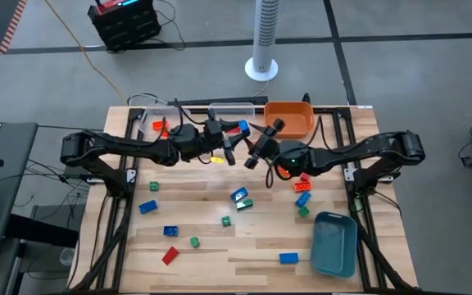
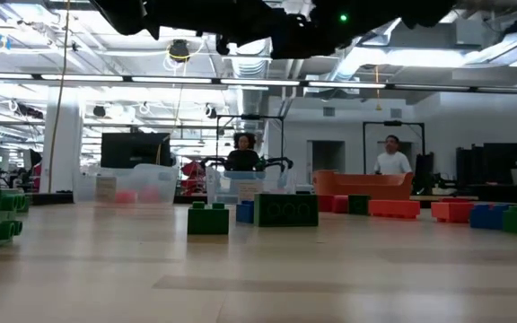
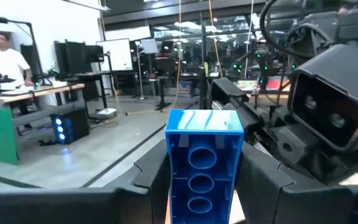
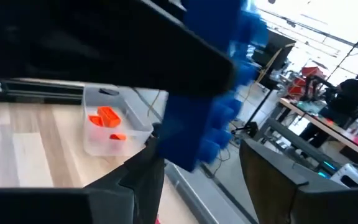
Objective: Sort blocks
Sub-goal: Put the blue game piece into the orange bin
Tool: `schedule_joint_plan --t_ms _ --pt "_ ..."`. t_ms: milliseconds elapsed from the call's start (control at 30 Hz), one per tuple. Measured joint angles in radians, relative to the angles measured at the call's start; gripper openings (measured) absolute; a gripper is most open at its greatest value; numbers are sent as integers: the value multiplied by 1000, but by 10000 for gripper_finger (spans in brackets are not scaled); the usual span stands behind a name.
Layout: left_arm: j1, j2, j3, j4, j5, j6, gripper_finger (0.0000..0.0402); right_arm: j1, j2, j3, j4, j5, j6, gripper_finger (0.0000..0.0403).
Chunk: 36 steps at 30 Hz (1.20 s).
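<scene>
My left gripper (image 1: 236, 133) is shut on a blue brick (image 3: 204, 165), high over the far middle of the table. My right gripper (image 1: 265, 138) faces it from the right, open. In the right wrist view its fingers (image 4: 143, 171) stand on either side of the same blue brick (image 4: 213, 118); I cannot tell if they touch it. Loose red, blue and green blocks lie on the table, such as a blue one (image 1: 239, 195), a red one (image 1: 170, 256) and a green one (image 1: 195, 242). My left gripper pinches the blue brick by its two long side faces (image 3: 174, 163) between its two fingers. The fingers come about level from the table's left. The brick is lifted clear, with its hollow underside toward the wrist camera.
A clear bin (image 1: 159, 123) holding red and orange bricks, a second clear bin (image 1: 234, 110) and an orange bin (image 1: 290, 120) stand along the far edge. A blue-grey bin (image 1: 335, 242) stands at the near right. People show in the room behind.
</scene>
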Motion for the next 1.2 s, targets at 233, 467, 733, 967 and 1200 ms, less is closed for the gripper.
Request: schedule_joint_plan --t_ms 233,467,733,967,1200 --pt "-6 1 0 12 -14 17 135 5 11 31 15 -33 1 218" --pt "-9 1 0 19 -19 19 135 10 11 32 33 -31 -21 218" --pt "-9 1 0 8 -28 -5 141 10 11 32 34 -29 -37 158" --pt "-9 1 0 4 -29 8 174 10 11 32 27 -31 -40 111" --pt "-9 -6 0 2 -28 53 247 11 5 32 -6 -30 -33 103"
